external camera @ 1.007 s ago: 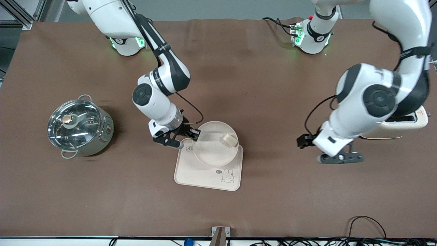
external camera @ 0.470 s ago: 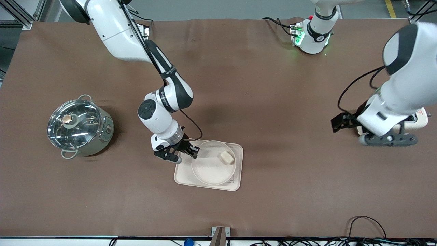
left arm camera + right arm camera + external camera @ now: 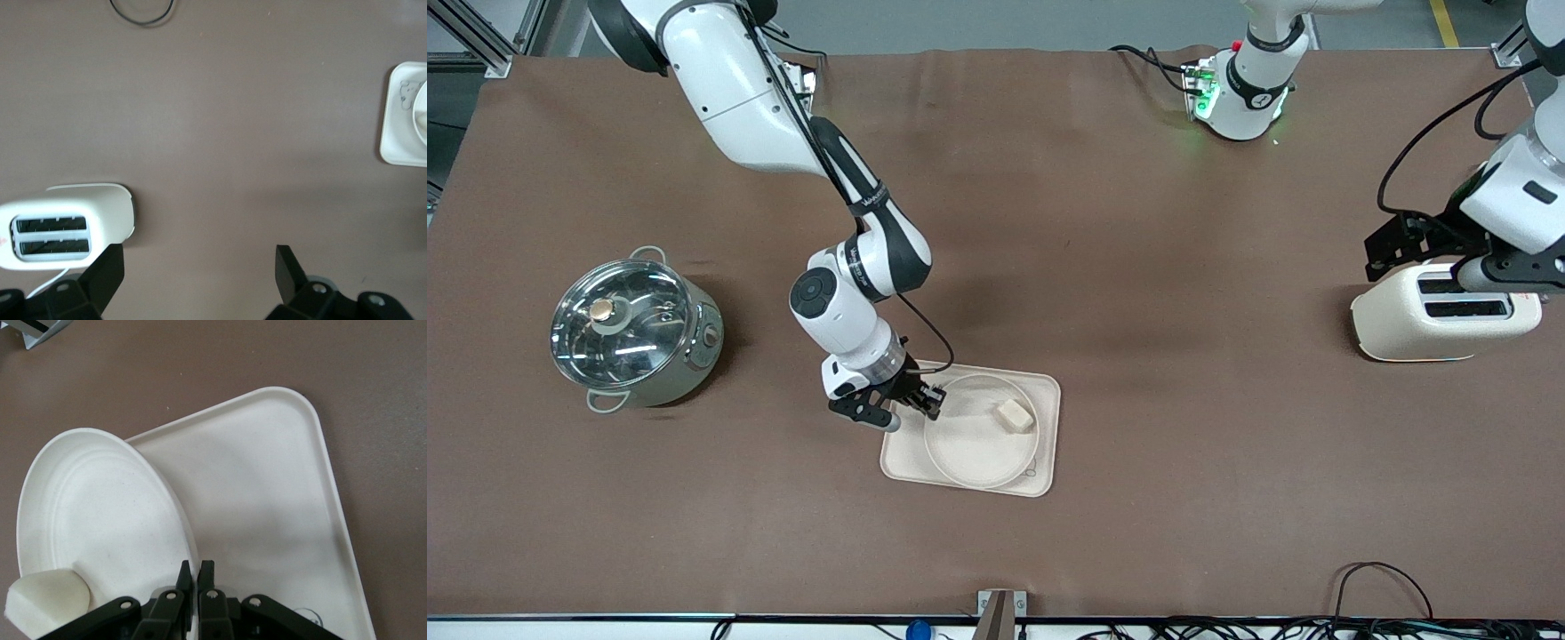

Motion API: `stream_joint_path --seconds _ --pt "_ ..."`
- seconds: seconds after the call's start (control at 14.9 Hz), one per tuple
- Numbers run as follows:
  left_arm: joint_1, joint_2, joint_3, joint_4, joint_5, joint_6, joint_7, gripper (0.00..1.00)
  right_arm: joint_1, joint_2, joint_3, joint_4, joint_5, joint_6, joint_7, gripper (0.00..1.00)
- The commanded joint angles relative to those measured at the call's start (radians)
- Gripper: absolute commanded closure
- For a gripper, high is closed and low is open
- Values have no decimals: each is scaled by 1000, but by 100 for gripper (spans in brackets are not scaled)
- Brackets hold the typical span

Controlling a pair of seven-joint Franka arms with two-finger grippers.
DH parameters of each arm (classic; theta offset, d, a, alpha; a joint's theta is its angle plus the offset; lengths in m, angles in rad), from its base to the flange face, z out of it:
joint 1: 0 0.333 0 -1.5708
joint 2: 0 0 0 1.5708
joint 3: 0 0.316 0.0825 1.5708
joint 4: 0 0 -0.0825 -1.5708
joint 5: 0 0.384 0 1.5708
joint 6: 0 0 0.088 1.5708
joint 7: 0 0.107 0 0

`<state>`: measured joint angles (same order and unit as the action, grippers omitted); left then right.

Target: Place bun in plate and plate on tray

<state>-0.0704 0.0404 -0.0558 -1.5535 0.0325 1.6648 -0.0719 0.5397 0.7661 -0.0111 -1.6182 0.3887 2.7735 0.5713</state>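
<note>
Right now the right hand [image 3: 925, 402] is pinched shut on the rim of the plate [image 3: 969, 444], at the plate's edge toward the right arm's end of the bench [image 3: 1103, 222]. The right wrist view shows both fingers [image 3: 200, 577] clamped close together with the thin rim between them. The plate sits over the tray [image 3: 1047, 391], inside its outline, and the bun [image 3: 1016, 415] lies in the plate near the rim toward the left arm's end, across the plate from the grip.

The relation that matters for the coming move: the plate lies entirely on the left-arm side of the right hand, so the fingers can only clear it by letting go and backing off toward the right arm's end or straight up. Whether the plate is fully flat on the tray cannot be told for sure; in the right wrist view its gripped edge looks slightly raised. I judge both parts of the task nearly finished, with only the release left.

The left hand [image 3: 1507, 267] hangs open over the toaster [image 3: 1440, 313], well apart from the tray, and that arm is still rising away.

Count: 1 bun, 1 plate, 1 tray, 1 toaster, 1 lidded pot [image 3: 633, 329].
</note>
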Motion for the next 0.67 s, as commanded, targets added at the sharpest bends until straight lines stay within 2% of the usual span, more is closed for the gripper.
stream_joint_path --seconds 0.0,0.2,0.27,0.34,0.47,0.54,0.6 --pt "4 -79 1 -117 -19 55 15 0 -17 16 16 4 13 15 -24 100" --pt "4 -50 -2 -74 -17 43 12 0 -18 30 16 4 13 14 -24 99" --pt "1 -33 -3 -44 -19 17 12 0 -18 32 16 4 15 12 -21 95" --pt "-3 -24 -4 -27 -19 9 1 0 -20 32 16 6 15 9 -18 80" --pt "-3 -22 -4 -26 -19 9 1 0 -24 29 16 4 15 5 -19 34" --pt "1 -19 -6 -27 -19 9 18 0 -27 24 16 4 15 3 -19 24" --pt "3 -16 -6 -25 -19 9 18 0 -35 18 16 3 15 -6 -19 9"
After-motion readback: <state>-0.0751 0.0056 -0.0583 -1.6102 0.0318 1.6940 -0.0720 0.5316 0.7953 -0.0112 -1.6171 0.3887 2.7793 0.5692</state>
